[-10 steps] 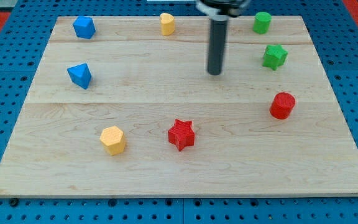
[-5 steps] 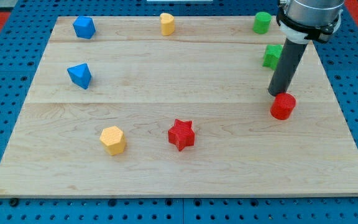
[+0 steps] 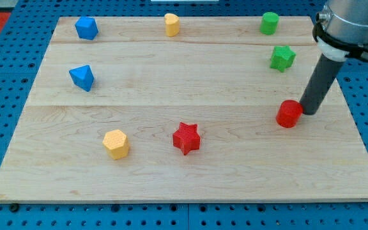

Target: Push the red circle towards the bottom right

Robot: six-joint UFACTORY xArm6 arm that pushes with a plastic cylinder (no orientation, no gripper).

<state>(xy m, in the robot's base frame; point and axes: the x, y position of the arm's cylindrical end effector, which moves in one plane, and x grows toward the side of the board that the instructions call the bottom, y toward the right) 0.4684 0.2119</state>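
A single robot arm enters from the view's top right corner, ending in a silver-grey metal collar. From it a straight dark rod slants down toward the view's left. My tip rests low on the board's right side.

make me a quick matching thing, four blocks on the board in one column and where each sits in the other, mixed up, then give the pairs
Blocks:
1. red circle
2. yellow hexagon
3. green star
4. red star

Places:
A. near the view's bottom, left of centre
B. touching the left side of my tip, at the view's right
C. near the view's bottom, about mid-board
D. upper right of the view, below the green cylinder

Pairs: 1-B, 2-A, 3-D, 4-C
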